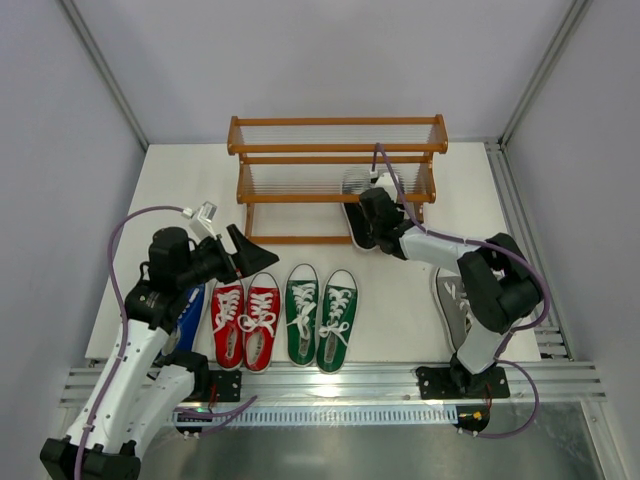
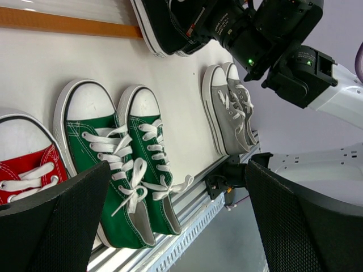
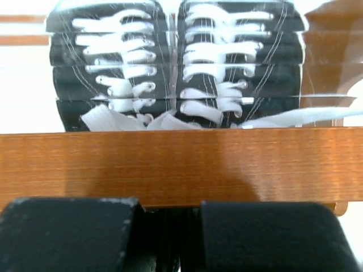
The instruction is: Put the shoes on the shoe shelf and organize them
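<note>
The left gripper (image 2: 178,167) gapes wide, its black fingers (image 2: 57,226) filling the bottom corners. Between them lie green sneakers (image 2: 122,170), with a red sneaker (image 2: 25,164) at the left edge and grey sneakers (image 2: 229,116) right of centre. Up top, the right gripper (image 2: 198,25) holds black sneakers (image 2: 167,31) beside an orange wooden rail (image 2: 68,24).

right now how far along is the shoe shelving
Done: nothing released on the shoe shelf yet. In hand: the right hand holds the black pair at a lower tier. Remaining: red pair, green pair, grey pair and a blue shoe sit on the table.
</note>
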Motion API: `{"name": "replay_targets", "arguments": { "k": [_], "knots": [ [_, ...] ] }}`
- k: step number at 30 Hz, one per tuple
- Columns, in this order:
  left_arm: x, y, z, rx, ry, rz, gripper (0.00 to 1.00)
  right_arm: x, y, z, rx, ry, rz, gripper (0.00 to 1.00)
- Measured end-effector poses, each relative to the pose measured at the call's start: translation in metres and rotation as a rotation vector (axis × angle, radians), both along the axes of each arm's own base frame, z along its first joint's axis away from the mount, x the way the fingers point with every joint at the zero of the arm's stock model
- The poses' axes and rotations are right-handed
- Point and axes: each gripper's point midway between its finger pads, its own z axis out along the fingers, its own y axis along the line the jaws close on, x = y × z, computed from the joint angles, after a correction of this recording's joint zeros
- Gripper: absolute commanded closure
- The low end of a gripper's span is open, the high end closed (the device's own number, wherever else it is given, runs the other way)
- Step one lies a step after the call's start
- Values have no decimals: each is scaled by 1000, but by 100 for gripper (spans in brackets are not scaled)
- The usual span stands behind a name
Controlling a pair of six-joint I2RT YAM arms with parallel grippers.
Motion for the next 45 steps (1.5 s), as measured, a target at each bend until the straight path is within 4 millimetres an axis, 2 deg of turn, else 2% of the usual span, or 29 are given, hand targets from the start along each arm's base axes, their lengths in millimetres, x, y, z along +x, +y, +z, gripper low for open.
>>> {"name": "replay_targets", "arguments": {
  "k": [8,20,27,36,38,39,40,43,45],
  "knots": [
    [0,0,0,0,-3,0,0,4,-4,1,17,-1,-2,96],
    [-2,0,3,-2,-12,1,0,13,-24,0,36,0,-55,96],
    [-2,0,3,-2,-12,0,0,15,-22,-9,61,17,-46,96],
    [-2,0,2,-2,-10,0,0,17,-17,-9,83,13,-30,96],
    [-2,0,2,-2,-10,0,0,18,-17,-9,83,11,-30,86],
    [-2,0,2,-2,-10,0,0,18,-17,-10,84,11,-30,78],
    [-2,0,2,-2,-10,1,0,19,-17,-9,89,6,-33,59],
    [-2,0,2,-2,-10,1,0,24,-14,-3,107,-22,-37,35],
    [-1,1,2,-1,-10,1,0,27,-12,0,119,-40,-34,24]
  ]
}}
